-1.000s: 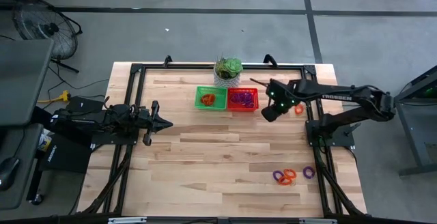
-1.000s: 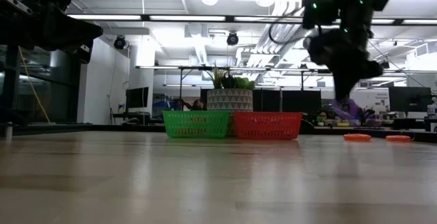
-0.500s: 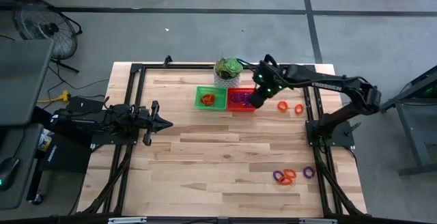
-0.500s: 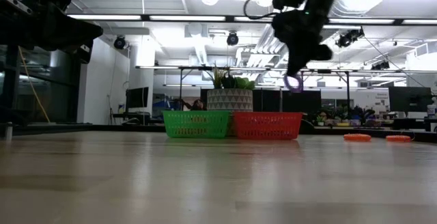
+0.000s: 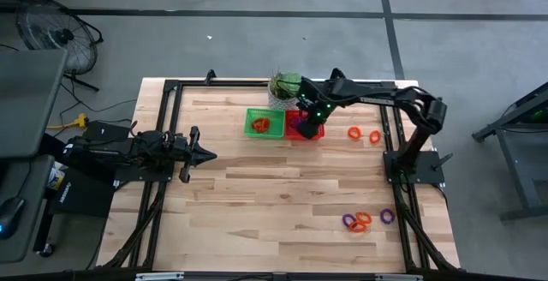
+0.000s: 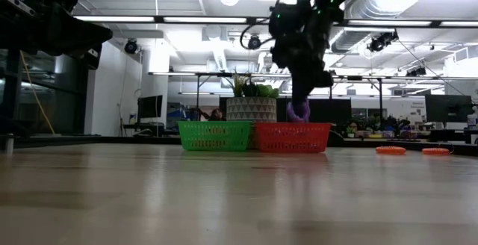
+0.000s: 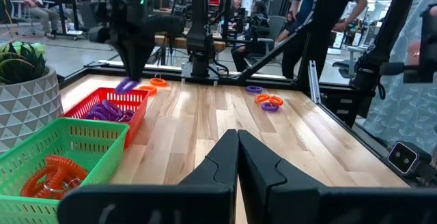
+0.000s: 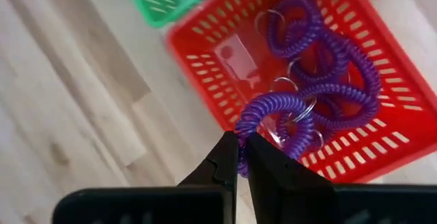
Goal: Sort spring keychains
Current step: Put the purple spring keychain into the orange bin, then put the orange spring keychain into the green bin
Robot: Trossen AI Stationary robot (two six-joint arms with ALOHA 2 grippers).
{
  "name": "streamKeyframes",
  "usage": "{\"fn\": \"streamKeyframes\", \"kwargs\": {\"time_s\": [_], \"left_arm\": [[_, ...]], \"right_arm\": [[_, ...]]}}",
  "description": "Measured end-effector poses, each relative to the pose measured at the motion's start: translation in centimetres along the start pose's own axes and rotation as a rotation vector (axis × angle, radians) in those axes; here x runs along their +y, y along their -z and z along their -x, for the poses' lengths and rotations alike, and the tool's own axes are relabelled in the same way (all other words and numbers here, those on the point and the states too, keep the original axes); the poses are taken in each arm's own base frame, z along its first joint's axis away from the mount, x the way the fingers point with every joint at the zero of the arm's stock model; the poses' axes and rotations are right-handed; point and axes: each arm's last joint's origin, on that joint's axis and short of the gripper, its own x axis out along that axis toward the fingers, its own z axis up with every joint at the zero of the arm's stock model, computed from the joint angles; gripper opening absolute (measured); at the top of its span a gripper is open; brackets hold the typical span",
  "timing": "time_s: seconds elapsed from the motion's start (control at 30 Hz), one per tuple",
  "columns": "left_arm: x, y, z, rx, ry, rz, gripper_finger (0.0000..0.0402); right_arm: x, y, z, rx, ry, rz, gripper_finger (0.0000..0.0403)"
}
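My right gripper [image 5: 310,125] hangs over the red mesh basket [image 6: 293,137], shut on a purple spring keychain [image 8: 273,111]. In the red basket [image 8: 205,67] lie several purple keychains [image 8: 328,60]. The green basket [image 5: 265,123] beside it holds orange ones [image 7: 51,176]. Loose orange keychains [image 5: 364,134] lie on the table to the right of the baskets. A small cluster of orange and purple ones [image 5: 364,220] lies near the right front. My left gripper [image 5: 205,153] rests shut at the table's left, fingers level. My right gripper pinches the purple keychain between its two fingertips at one side of the coiled loop [image 8: 244,127]. The fingers slant down from above. The loop hangs below them [image 6: 299,112], clear of the table and just above the red basket's rim.
A potted plant [image 5: 286,87] in a patterned pot stands right behind the baskets. A black frame [image 5: 171,92] runs round the table's edges. Bare wood lies in the middle and front left. People and desks show in the room beyond.
My right gripper has carried the purple keychain toward the table's left edge, from beside the loose orange keychains to above the red basket, rolling its wrist on the way. It has stayed shut. The keychain has hung clear of the table all the while.
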Motion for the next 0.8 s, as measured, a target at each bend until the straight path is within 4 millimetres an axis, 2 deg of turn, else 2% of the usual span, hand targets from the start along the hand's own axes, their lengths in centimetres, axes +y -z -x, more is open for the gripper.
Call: {"fn": "streamKeyframes", "kwargs": {"time_s": [0.2,0.43,0.8], "left_arm": [[0.0,0.0,0.0,0.0,0.0,0.0,0.0],[0.0,0.0,0.0,0.0,0.0,0.0,0.0],[0.0,0.0,0.0,0.0,0.0,0.0,0.0]], "right_arm": [[-0.4,-0.2,-1.4,0.022,0.064,0.0,0.0034],[-0.6,-0.3,-1.4,0.013,0.101,0.001,0.0068],[-0.5,-0.1,-0.8,0.005,0.114,-0.025,0.0075]]}}
